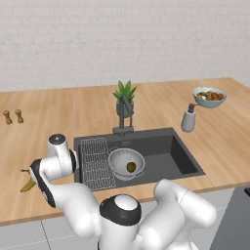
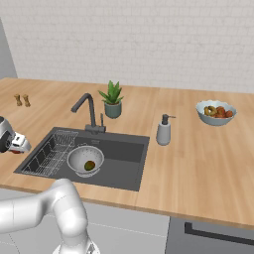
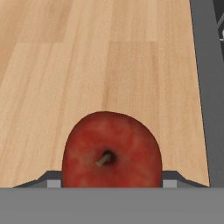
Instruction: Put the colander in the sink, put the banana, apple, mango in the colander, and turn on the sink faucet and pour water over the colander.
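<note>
Colander (image 1: 126, 163) sits in the sink (image 1: 180, 156) just right of the wire rack (image 1: 95, 162), mango (image 1: 131, 167) already inside it. Banana (image 1: 28, 185) lies on the counter (image 1: 58, 114) left of the basin, partly behind the arm. Faucet (image 1: 126, 113) stands at the back rim, no water visible.

Right base view: same layout, colander (image 2: 85, 159) with mango (image 2: 89, 165) in the left half of the sink (image 2: 124, 166). Gripper (image 2: 18, 144) is low over the counter at the far left, a bit of red under it.

Hand view: apple (image 3: 111, 151) sits between the fingertips (image 3: 53, 183), stem towards the camera, sink edge along the right. Jaws flank the apple on both sides; looks like they're pinching it, but contact isn't clear, so I can't tell.

Step in hand, my read: apple pickup. Confirm a firm squeeze across the widest part before lifting, it's round and will roll out of a glancing grip. Lift straight up, clear the sink rim and rack, release low over the colander so it doesn't bounce out or knock the mango.
</note>
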{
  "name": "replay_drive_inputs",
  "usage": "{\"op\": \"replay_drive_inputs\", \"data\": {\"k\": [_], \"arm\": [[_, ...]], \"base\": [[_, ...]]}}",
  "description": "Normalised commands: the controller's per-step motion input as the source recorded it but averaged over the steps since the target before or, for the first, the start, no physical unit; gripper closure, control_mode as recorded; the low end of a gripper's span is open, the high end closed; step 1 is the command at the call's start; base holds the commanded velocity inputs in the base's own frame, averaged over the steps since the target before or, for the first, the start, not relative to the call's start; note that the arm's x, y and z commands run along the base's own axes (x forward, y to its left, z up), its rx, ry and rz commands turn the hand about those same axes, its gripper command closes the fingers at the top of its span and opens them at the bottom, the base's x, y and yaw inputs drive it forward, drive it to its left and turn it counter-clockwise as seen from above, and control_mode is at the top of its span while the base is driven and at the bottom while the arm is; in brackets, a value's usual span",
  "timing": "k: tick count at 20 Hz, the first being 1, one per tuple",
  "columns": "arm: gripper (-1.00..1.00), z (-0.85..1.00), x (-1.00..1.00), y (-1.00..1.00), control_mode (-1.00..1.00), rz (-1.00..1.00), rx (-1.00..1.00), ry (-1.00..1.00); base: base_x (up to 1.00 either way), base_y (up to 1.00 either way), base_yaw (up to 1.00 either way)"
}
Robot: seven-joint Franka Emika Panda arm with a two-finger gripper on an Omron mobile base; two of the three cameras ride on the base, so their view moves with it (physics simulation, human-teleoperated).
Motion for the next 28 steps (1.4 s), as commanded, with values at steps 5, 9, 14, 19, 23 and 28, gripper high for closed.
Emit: {"op": "replay_drive_inputs", "data": {"k": [5, 9, 14, 19, 23, 28], "arm": [[1.00, 0.27, -0.08, -0.23, -1.00, 0.00, 0.00, -0.01], [1.00, 0.50, -0.11, -0.55, -1.00, -0.01, 0.00, 0.00], [1.00, 0.28, -0.19, -0.95, -1.00, -0.02, 0.00, 0.00], [1.00, 0.11, -0.22, -1.00, -1.00, 0.00, 0.00, 0.00], [1.00, 0.03, -0.21, -1.00, -1.00, 0.00, 0.00, 0.00], [1.00, 0.06, -0.09, -1.00, -1.00, 0.00, 0.00, 0.00]], "base": [[0.00, 0.00, 0.00], [0.00, 0.00, 0.00], [0.00, 0.00, 0.00], [0.00, 0.00, 0.00], [0.00, 0.00, 0.00], [0.00, 0.00, 0.00]]}}
